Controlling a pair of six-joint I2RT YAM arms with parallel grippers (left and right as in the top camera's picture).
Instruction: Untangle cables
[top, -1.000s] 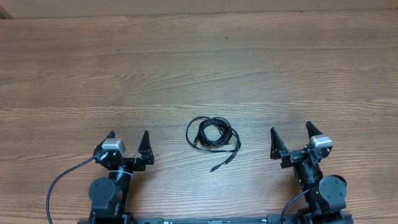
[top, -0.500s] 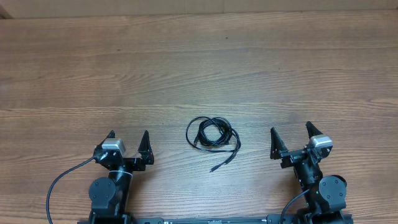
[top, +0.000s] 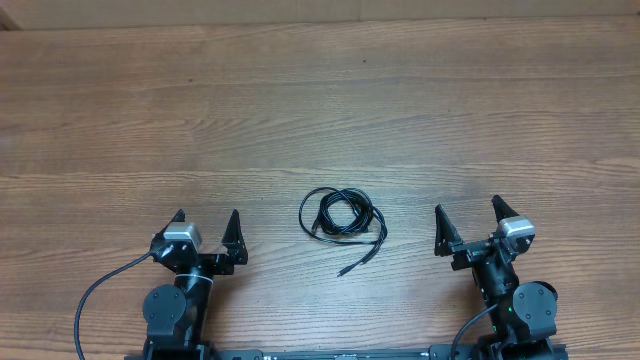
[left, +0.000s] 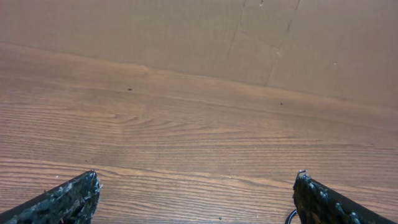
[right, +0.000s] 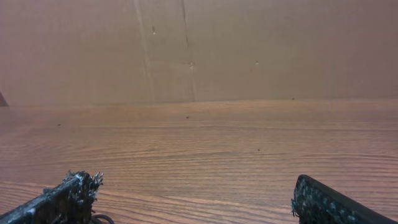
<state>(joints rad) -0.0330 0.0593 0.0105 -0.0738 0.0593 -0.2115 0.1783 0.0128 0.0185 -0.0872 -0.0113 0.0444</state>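
The cables (top: 342, 217) were seen bunched in one small coil on the wooden worktop (top: 320, 90), toward its near side and roughly midway between the two arms, with a single loose end (top: 362, 258) trailing out of the coil toward the robot. The individual cords could not be told apart within the bundle, and one wide loop was seen standing clear of the others. The left tool (top: 206, 215) was held released, its jaws spread wide and nothing between them, well apart from the coil on its right. The right tool (top: 467, 206) was likewise held released and empty, well apart on the other side. In both wrist views only bare wood was framed between the spread fingertips. The task was therefore judged to be at its very start: nothing had been separated, no cord was gripped, and the whole work of reaching in, taking hold and drawing the three cords apart was left to be done.
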